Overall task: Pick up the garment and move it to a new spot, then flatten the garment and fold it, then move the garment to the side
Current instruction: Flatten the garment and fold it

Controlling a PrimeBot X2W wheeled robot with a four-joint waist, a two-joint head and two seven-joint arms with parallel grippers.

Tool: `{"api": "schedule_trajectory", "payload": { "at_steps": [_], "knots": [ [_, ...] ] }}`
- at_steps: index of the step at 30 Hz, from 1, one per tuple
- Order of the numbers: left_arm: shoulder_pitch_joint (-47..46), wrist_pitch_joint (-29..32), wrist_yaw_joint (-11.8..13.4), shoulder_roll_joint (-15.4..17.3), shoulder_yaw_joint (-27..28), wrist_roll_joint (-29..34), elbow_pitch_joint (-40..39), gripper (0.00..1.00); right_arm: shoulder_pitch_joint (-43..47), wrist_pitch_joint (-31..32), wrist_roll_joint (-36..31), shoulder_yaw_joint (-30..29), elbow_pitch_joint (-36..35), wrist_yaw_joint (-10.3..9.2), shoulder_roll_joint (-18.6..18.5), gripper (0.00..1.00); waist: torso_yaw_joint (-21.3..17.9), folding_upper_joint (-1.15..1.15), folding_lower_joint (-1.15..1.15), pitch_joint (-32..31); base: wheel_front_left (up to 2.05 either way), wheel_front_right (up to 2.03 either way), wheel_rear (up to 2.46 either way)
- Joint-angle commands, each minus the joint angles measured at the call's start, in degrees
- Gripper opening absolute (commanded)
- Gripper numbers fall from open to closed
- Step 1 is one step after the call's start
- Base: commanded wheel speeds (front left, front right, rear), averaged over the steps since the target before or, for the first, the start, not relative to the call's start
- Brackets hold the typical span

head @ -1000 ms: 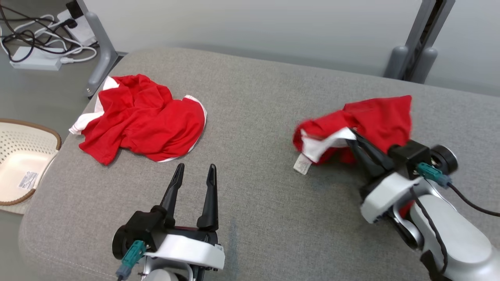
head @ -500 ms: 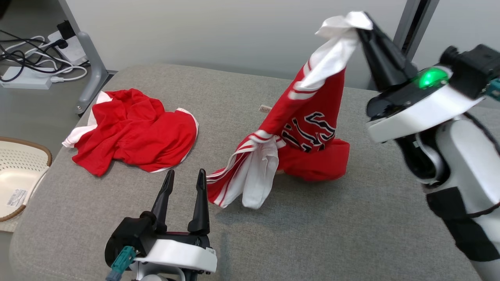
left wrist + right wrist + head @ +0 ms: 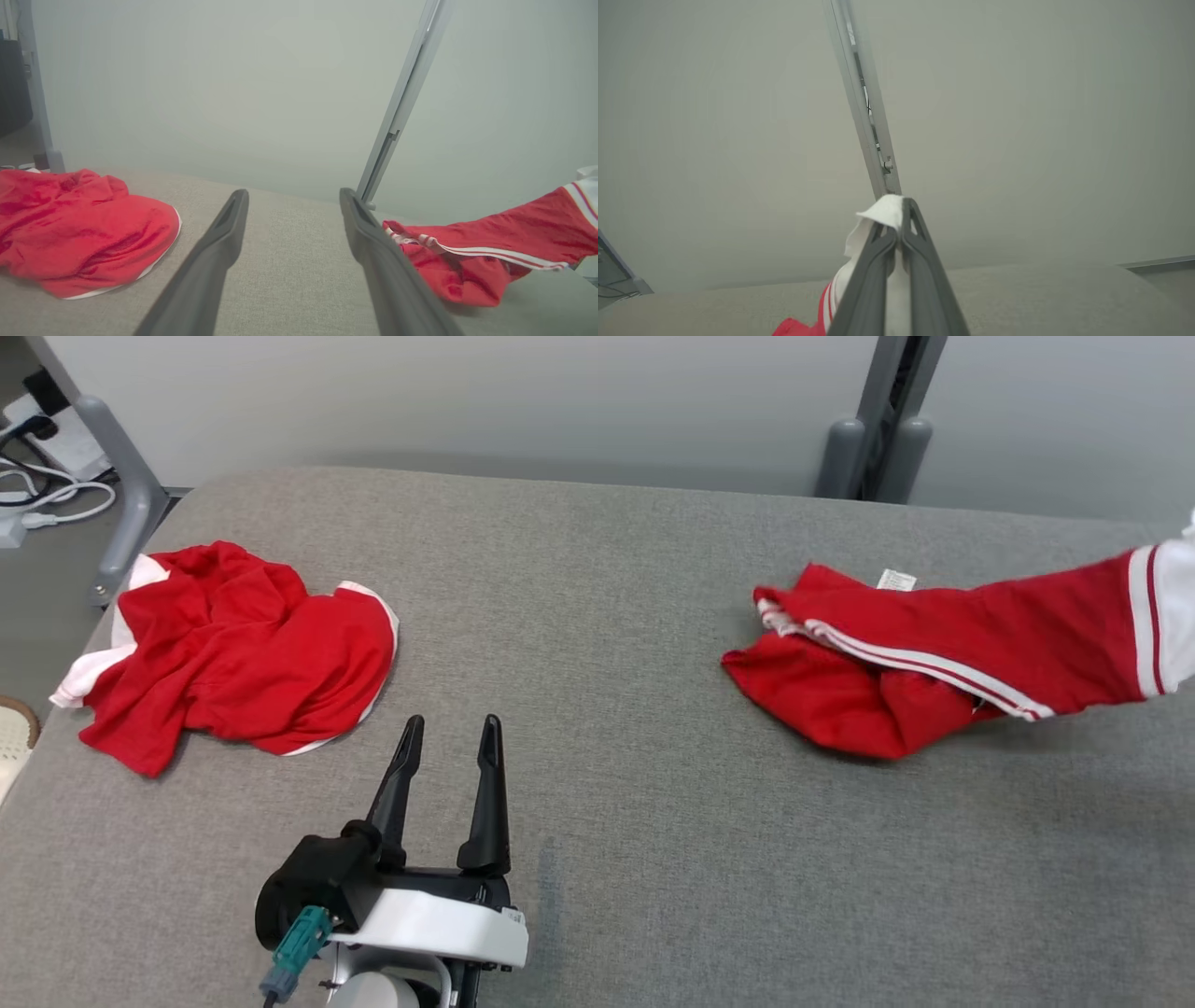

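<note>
The garment (image 3: 934,663) is red with white stripes and a white cuff. It stretches from the right half of the grey cushion up toward the right edge of the head view, its lower part still resting on the surface. In the right wrist view my right gripper (image 3: 899,224) is shut on the garment's white edge (image 3: 878,219). My left gripper (image 3: 448,737) hovers open and empty well above the cushion at the lower left. Through its fingers (image 3: 219,247) the garment (image 3: 486,252) shows to the right.
A second red and white garment (image 3: 233,653) lies crumpled at the cushion's left end, also seen as a red heap (image 3: 79,228) in the left wrist view. The grey cushion (image 3: 597,859) is bare in the middle. A grey post (image 3: 878,420) stands behind; cables (image 3: 37,495) lie on the floor at left.
My right gripper has swung the garment from high above the cushion's middle out to the right, past the frame edge. The head camera has shifted. My left gripper stays open.
</note>
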Motion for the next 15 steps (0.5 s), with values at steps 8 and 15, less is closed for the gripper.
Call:
{"api": "schedule_trajectory", "payload": {
  "at_steps": [8, 15],
  "knots": [
    [-2.7, -0.1, 0.6, 0.2, -1.1, 0.3, 0.6, 1.0, 6.9, 2.8, 0.7, 0.5, 7.6, 0.03, 1.3, 0.07, -4.2, 0.0, 0.0, 2.5, 0.0, 0.0, 0.0],
    [-3.9, -0.1, 0.7, 0.2, -0.9, 1.0, 1.2, 1.0, 6.1, 0.3, -2.0, 4.2, 10.4, 0.03, 2.7, 1.0, -7.7, 0.0, 0.0, 2.6, 0.0, 0.0, 0.0]
  ]
}}
